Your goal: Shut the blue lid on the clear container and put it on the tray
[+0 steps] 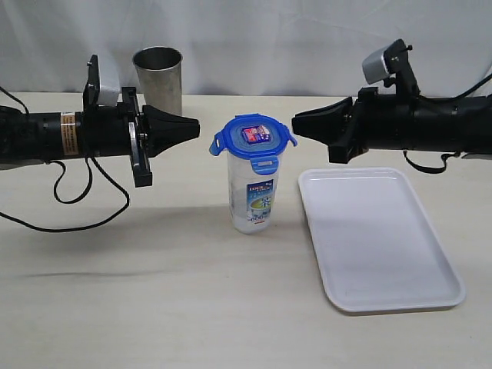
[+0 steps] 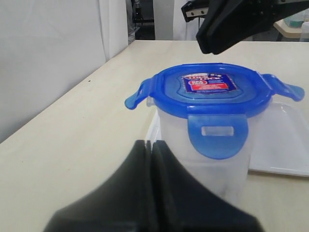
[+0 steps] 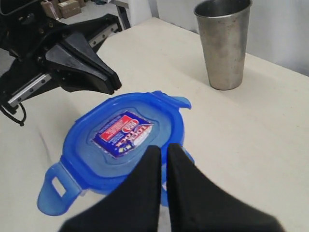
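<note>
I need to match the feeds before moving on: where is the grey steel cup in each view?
Exterior view: the steel cup stands at the back left, behind the left gripper.
Left wrist view: not in it.
Right wrist view: the steel cup stands on the table, beyond the blue lid.
Shared landmark: the blue lid, sitting on the clear container, shows in all three views.

- The tall clear plastic container (image 1: 252, 196) with its round blue snap lid (image 1: 254, 137) stands between my left gripper (image 1: 197, 127) and right gripper (image 1: 294, 124), with narrow gaps on either side.
- A grey steel cup (image 1: 158, 79) blocks the space behind my left gripper.
- The flat white plastic tray (image 1: 377, 238) lies bare, and the beige table (image 1: 154, 307) in front is free.
</note>
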You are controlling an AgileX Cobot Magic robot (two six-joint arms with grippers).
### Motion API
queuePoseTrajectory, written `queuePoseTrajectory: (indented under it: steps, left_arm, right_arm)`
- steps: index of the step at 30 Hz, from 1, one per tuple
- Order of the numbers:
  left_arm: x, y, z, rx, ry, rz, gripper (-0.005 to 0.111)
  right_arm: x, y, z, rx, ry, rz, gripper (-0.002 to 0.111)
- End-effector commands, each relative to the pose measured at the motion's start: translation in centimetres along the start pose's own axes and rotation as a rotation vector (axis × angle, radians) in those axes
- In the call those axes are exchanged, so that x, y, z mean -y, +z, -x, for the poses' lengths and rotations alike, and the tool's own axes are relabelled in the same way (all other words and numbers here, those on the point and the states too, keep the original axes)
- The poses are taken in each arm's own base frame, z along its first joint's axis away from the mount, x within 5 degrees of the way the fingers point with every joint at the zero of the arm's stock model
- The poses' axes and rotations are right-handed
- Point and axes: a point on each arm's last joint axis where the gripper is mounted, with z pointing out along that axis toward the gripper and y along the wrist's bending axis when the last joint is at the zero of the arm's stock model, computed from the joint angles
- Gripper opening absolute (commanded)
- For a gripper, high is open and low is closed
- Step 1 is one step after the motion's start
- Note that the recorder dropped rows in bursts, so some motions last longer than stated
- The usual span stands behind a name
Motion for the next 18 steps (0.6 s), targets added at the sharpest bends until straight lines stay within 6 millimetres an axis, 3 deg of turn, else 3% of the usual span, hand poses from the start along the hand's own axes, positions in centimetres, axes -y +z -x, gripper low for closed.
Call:
queuePoseTrajectory:
  steps: [1,7,12,18]
  left_arm:
    - [0.0,0.0,0.3,0.013,-0.010,0.004,0.000]
    - [0.0,0.0,0.4,0.016,-0.011,0.008,0.000]
    - [-0.1,0.0,0.4,0.021,-0.015,0.017,0.000]
    - [-0.2,0.0,0.4,0.026,-0.019,0.025,0.000]
  right_arm:
    - [-0.7,-0.1,0.9,0.062,0.007,0.067,0.005]
    - [-1.1,-0.1,1.3,0.104,0.018,0.107,0.005]
    - [-2.1,2.6,0.5,-0.038,-0.063,-0.004,0.005]
    - [-2.1,2.6,0.5,-0.038,-0.063,-0.004,0.005]
